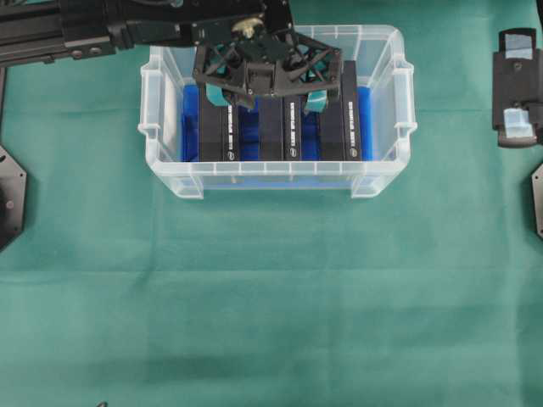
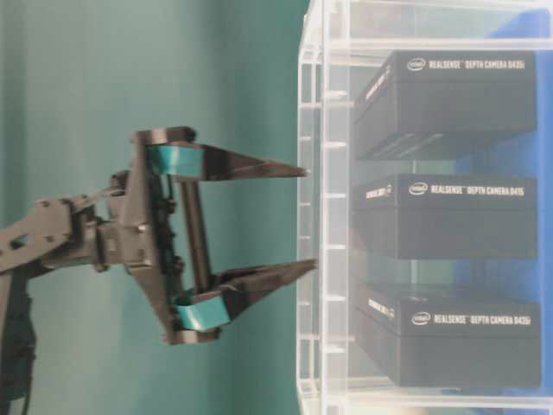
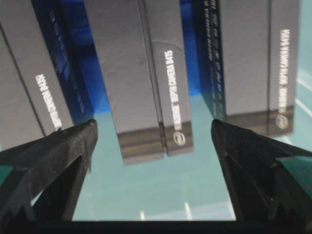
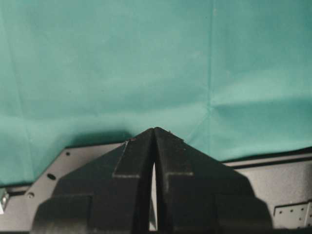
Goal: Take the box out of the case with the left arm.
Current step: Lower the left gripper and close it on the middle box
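box number two, the middle box of three black ones, stands on edge in the case with white print along its narrow face, and it's right under the action. left box and right box flank it, strips of blue lining showing between and beside them. the clear tub sits on the green cloth toward the far side of the table. left gripper hangs over the case, jaws spread wide, nothing between them, teal pads peeking out at either side. from the wrist view the two black fingertips frame the end of the middle box, clear of it on both sides. side-on, the tips sit right at the tub's rim. over at the right edge, the right gripper is parked above the cloth, its fingers pressed together and holding nothing
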### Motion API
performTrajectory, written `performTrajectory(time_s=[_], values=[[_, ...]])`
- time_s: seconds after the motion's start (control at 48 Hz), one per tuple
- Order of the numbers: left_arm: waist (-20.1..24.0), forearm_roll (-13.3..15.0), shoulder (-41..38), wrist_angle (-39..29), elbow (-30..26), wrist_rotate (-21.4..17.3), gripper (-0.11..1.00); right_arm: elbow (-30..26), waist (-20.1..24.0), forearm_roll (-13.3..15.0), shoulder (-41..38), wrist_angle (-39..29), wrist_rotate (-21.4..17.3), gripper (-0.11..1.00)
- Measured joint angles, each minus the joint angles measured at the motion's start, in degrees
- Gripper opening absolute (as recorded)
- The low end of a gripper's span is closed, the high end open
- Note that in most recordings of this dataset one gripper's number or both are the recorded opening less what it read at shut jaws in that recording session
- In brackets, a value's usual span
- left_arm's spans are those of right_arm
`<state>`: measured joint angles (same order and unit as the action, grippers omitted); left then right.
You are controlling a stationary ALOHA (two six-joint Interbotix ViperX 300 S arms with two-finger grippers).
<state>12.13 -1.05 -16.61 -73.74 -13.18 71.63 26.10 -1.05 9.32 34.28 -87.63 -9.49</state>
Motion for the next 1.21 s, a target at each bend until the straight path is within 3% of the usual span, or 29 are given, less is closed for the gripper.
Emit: performTrajectory(time_s=[0.542,1.209], values=[[0.1,-0.5,-0.4,8.3,6.2,1.6,0.96,0.1,0.0,0.0,0.0,1.5,-0.1,0.00],[1.0,-0.8,-3.1,11.3,9.1,1.7,0.96,0.1,0.0,0.0,0.0,2.1,0.0,0.00]])
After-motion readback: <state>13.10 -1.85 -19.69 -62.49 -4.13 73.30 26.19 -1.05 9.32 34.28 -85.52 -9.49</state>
